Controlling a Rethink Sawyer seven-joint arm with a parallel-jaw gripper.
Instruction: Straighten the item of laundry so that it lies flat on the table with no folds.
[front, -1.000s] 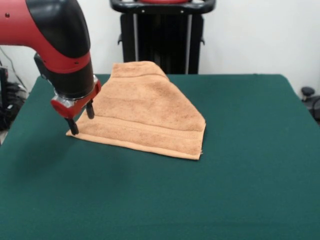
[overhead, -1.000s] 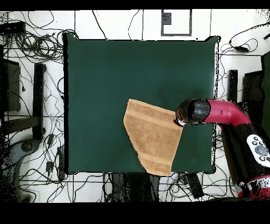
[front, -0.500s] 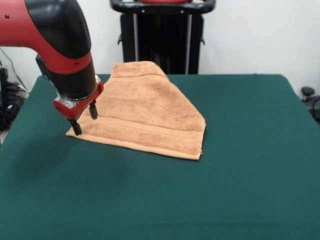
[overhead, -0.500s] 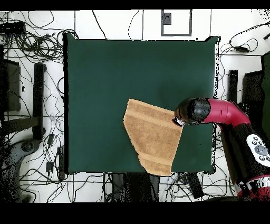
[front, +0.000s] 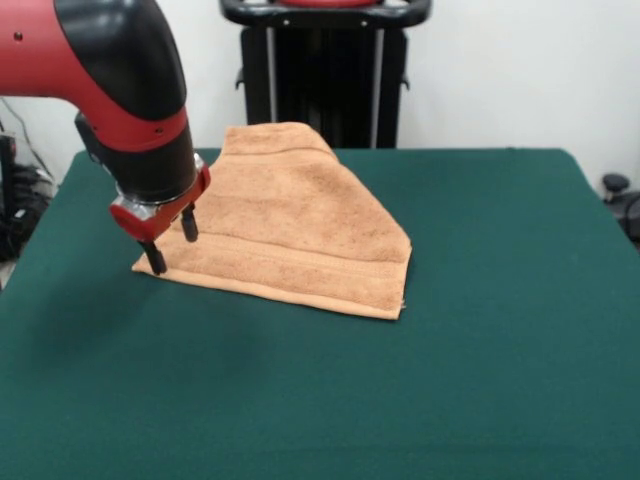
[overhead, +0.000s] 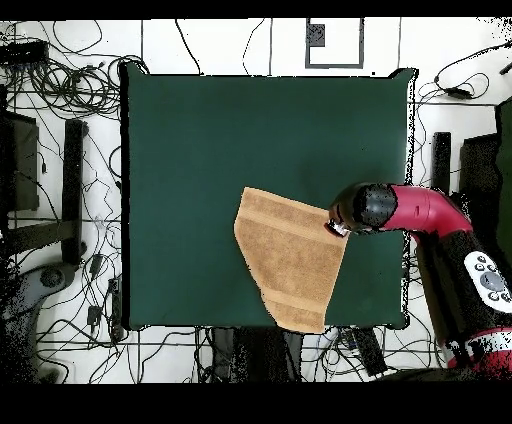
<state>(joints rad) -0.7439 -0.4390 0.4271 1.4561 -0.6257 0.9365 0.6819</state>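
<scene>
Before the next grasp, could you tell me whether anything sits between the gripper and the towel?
Nothing visible does. The gripper hangs with open jaws right at the towel's corner, and only bare green table surrounds the cloth.

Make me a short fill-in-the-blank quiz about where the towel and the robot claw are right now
1. The towel lies on a dark ____ table.
2. The claw has its two fingers ____, one on either side of the towel's corner.
3. In the overhead view, the towel reaches the table's ____ edge, the side where the robot's base is.
4. The towel is not flat yet: part of it is ____ over.

Missing words: green; open; bottom; folded
</scene>
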